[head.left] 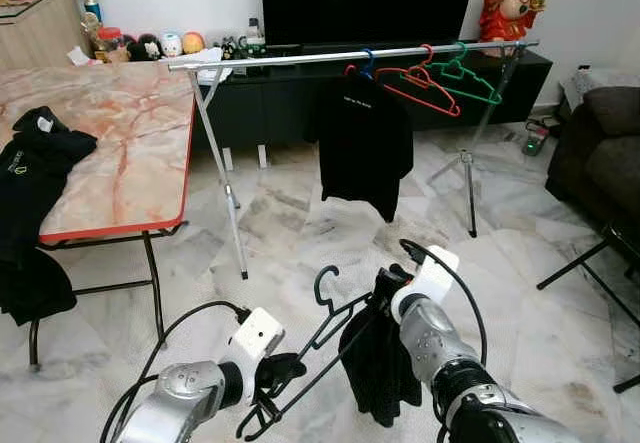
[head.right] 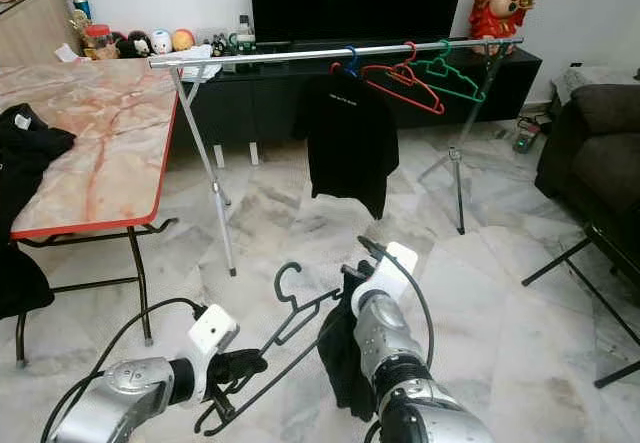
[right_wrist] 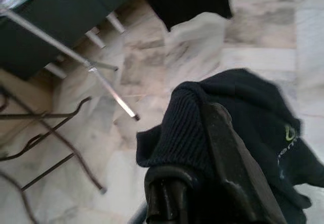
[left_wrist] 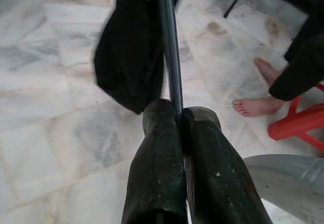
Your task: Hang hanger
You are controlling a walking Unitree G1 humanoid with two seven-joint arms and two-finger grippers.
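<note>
The left gripper [head.left: 272, 375] is clamped tight on the upper arm of a black hanger [head.left: 322, 328], its two fingers [left_wrist: 157, 148] pressed together around the thin rod. The hanger slants up and rightward, hook uppermost, low over the marble floor [head.left: 290, 233]. The right gripper [head.left: 385, 288] grips a black garment [head.left: 378, 368] (a small green logo shows in the wrist view), which droops beside the hanger's upper end; its fingers are buried in the cloth. Ahead stands a silver clothes rail [head.left: 340, 56] carrying a black shirt [head.left: 363, 143], a red hanger [head.left: 420, 85] and a green hanger [head.left: 465, 75]. More black clothing [head.left: 30, 178] lies on the marble-patterned surface [head.left: 120, 143].
</note>
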